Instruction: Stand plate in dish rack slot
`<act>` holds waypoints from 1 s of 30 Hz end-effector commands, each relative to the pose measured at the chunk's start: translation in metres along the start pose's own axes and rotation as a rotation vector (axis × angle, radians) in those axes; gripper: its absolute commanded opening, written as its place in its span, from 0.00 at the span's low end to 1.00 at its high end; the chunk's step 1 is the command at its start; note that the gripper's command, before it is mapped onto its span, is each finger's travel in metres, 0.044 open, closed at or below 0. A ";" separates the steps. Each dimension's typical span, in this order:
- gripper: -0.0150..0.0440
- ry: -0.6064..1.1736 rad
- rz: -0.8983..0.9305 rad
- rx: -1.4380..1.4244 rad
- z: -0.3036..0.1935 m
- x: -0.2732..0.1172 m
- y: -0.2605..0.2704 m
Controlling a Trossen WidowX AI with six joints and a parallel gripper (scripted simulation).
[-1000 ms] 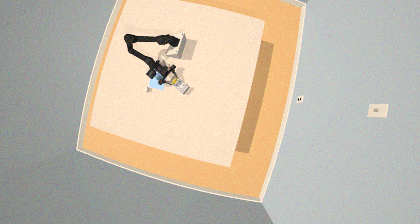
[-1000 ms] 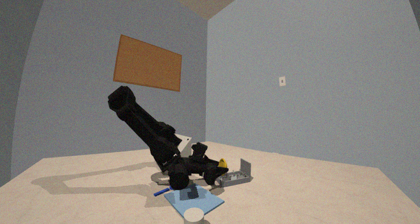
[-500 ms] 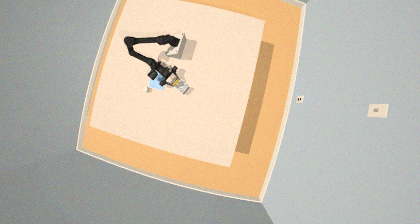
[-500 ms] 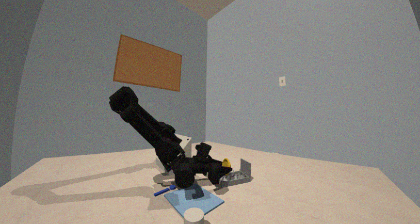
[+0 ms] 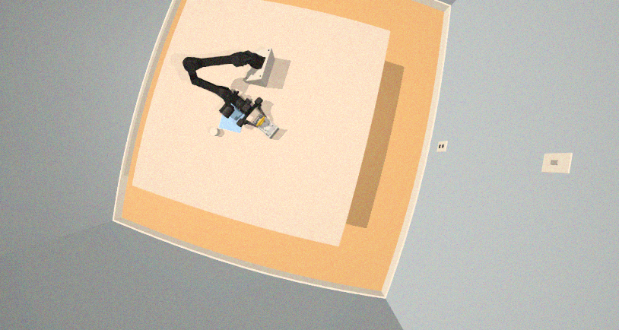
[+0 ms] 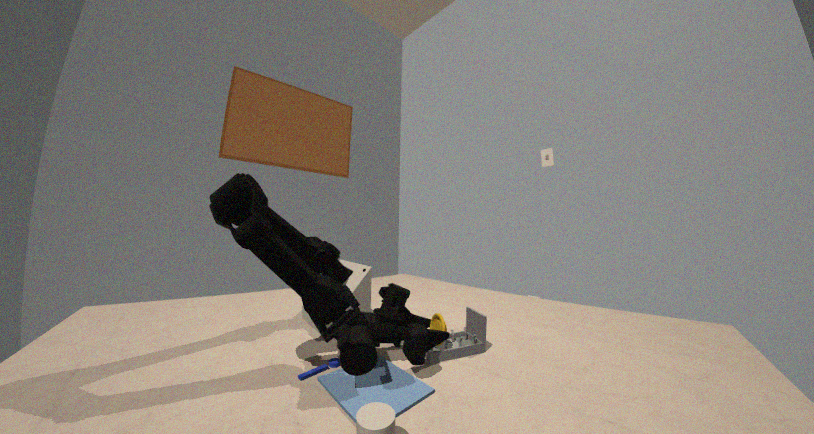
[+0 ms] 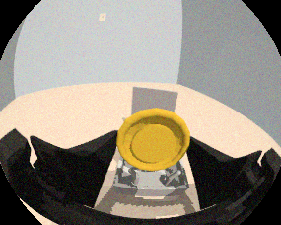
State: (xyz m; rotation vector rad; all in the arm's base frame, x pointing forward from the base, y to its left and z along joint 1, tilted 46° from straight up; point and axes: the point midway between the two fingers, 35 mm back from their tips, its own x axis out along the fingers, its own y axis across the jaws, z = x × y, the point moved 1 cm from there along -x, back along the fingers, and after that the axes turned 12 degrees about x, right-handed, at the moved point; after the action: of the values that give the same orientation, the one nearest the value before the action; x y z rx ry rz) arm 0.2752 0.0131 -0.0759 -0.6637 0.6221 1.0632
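Clasped at its rim between the two black fingers (image 5: 252, 117) (image 6: 420, 328), which stand wide apart, the yellow plate (image 5: 260, 120) (image 6: 437, 322) (image 7: 154, 140) is held on edge at the near end of the grey dish rack (image 5: 271, 131) (image 6: 477, 324) (image 7: 154, 99); whether it touches the rack, I cannot tell. The rack sits on the pale worktop (image 5: 259, 189) (image 6: 597, 369) (image 7: 64, 115), its tall end panel rising beyond the plate. Under the black arm (image 5: 207, 84) (image 6: 284, 260) lies a flat light-blue square (image 5: 230, 123) (image 6: 370, 394), with a blue utensil (image 6: 317, 370) near one side and a whitish round object (image 5: 214, 131) (image 6: 375, 416) by one corner.
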 end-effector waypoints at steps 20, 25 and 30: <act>0.92 0.000 0.000 0.000 0.000 0.000 0.000; 0.93 0.000 0.000 0.000 0.000 0.000 0.000; 0.93 0.003 0.002 -0.001 0.008 -0.001 0.000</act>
State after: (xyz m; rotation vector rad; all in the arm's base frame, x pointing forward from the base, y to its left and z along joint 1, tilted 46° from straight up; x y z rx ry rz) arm 0.2757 0.0138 -0.0749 -0.6661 0.6196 1.0642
